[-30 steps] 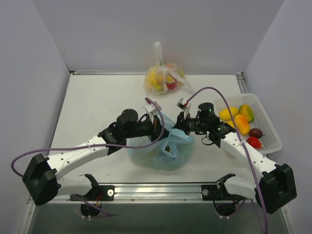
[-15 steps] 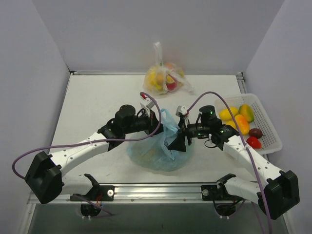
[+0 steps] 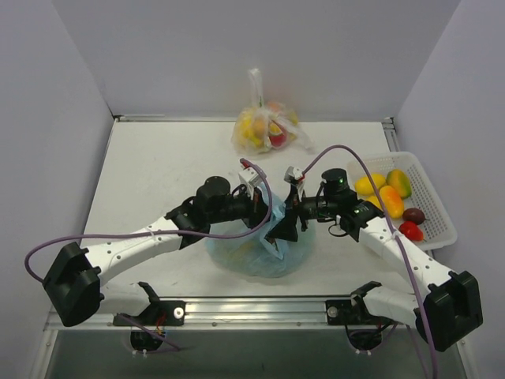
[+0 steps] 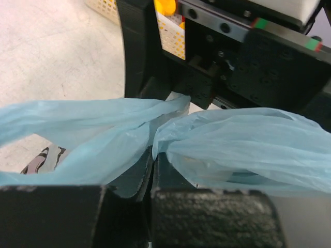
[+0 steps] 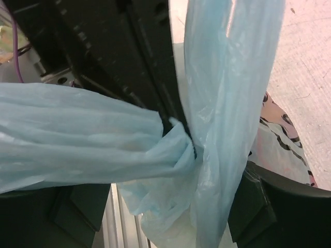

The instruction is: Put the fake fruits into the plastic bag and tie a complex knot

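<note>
Sitting between the two hands, the plastic bag (image 3: 256, 254) rests on the surface (image 3: 158, 166), its body bulging just below both sets of fingers, on the side toward the arm bases. Its two light-blue handle strands (image 5: 227, 77) reach up to the hands and cross there, gathered into a tight bunch right in front of the right hand's fingers; whether that bunch is a finished tie cannot be told. The left hand (image 3: 263, 213) is closed, its two fingers (image 4: 207, 217) pressed together with a fold of the blue plastic pinched between them; one strand runs off to its left, the other to its right. The right hand (image 3: 285, 227) faces it, very near, with its fingers (image 5: 256, 206) spread wide. Blue plastic hangs between them, and neither pad is seen to press on it. A patch of pink-and-black print (image 5: 284, 139) shows on the bag wall just past the right hand's finger. Further to the right of the right hand, well apart from the bag, a white basket (image 3: 442, 233) holds loose fake fruits (image 3: 390, 199): yellow, orange, green-tinged, dark brown and red. Beyond both hands, at the far edge of the surface, lies a clear bag (image 3: 264, 126) with a twisted white neck, packed with yellow and red fruit.
</note>
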`<action>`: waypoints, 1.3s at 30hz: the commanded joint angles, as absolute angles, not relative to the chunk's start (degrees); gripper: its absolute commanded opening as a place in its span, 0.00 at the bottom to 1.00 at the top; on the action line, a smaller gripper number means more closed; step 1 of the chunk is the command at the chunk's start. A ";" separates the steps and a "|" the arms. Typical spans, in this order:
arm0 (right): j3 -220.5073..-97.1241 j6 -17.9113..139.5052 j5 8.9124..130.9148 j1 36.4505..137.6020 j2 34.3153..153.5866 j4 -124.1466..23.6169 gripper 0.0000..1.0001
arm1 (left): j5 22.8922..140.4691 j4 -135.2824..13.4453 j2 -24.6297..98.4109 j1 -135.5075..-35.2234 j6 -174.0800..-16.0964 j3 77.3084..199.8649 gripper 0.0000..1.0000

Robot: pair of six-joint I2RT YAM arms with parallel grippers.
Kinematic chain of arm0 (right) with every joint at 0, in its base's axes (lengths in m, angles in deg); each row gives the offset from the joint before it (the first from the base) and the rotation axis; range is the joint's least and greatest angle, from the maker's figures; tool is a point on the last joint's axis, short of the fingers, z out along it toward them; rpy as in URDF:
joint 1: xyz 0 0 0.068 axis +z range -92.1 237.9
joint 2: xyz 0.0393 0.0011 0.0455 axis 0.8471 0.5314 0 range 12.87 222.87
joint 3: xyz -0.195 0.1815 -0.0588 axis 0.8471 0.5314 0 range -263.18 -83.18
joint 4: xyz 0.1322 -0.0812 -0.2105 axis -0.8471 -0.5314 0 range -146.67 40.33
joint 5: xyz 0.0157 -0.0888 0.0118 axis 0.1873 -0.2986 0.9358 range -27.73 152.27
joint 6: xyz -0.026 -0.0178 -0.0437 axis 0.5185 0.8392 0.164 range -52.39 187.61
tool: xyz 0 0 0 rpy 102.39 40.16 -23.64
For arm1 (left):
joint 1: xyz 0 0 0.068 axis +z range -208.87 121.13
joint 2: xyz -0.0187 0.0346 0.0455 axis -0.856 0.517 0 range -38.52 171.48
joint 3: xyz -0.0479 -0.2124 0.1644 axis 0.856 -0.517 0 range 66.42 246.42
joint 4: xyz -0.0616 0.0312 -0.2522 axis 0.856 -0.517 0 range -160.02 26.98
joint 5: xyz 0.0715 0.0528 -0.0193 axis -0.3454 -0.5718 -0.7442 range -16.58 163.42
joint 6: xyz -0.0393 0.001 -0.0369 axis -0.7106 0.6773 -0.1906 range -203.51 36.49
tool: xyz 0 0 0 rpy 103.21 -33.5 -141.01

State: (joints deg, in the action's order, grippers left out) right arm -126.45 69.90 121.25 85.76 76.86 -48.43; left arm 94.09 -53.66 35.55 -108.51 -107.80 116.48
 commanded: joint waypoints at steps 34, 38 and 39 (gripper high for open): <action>-134.41 92.46 128.37 85.67 80.10 -59.41 0.00 | 122.63 -61.46 33.89 -86.55 -103.45 131.45 0.90; -136.79 100.21 128.19 86.46 80.63 -65.57 0.00 | 124.83 -60.47 39.87 -87.78 -104.16 135.67 0.89; -137.06 101.26 128.02 86.64 80.55 -66.97 0.00 | 126.31 -59.69 41.80 -87.78 -105.03 136.11 0.88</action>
State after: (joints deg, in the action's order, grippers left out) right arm -134.29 92.56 125.36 85.93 80.38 -60.41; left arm 120.49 -64.80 39.26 -87.20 -102.45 131.76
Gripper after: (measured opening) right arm 0.042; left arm 0.891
